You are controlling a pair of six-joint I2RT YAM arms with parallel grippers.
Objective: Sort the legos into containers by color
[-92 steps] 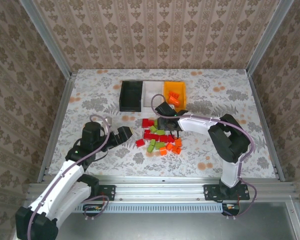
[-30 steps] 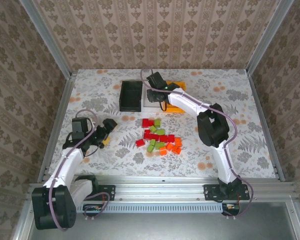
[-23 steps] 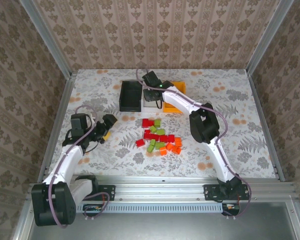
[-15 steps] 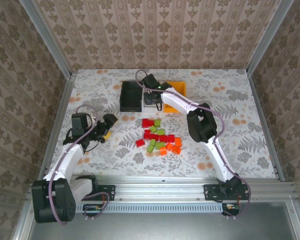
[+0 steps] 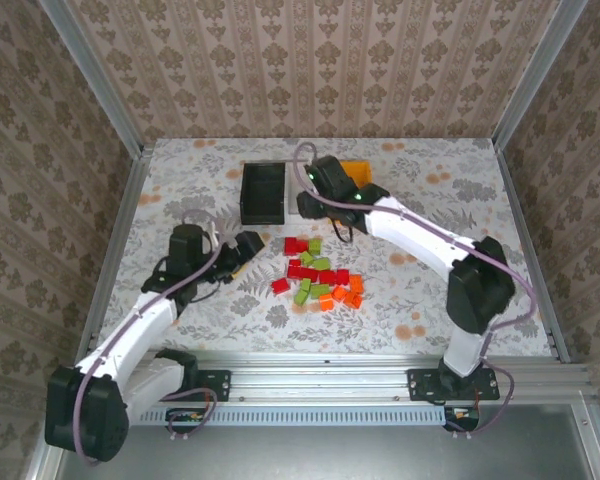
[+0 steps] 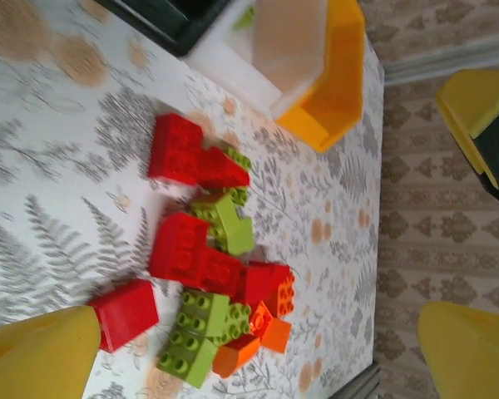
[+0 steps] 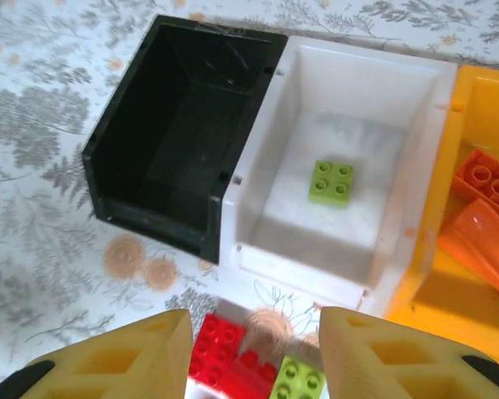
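Early days here. 1 lime green brick (image 7: 331,181) lies studs-up on the floor of the white bin (image 7: 262,183). At least 2 orange pieces (image 7: 482,208) sit in the orange-yellow bin (image 7: 437,291), and the black bin (image 7: 183,158) holds no brick at all.

The bulk of the job waits. The pile of legos (image 5: 317,273) lies in the middle of the worktop (image 5: 430,280), at 6 o'clock from the bins. Reds, limes and oranges are jumbled and touching: small glossy studded bricks, some square, some longer.

The right tool (image 5: 307,203) hovers over the bins' near edge, jaws partly apart with nothing between them. The left tool (image 5: 245,246) sits at 9 o'clock of the pile, jaws wide, carrying nothing.
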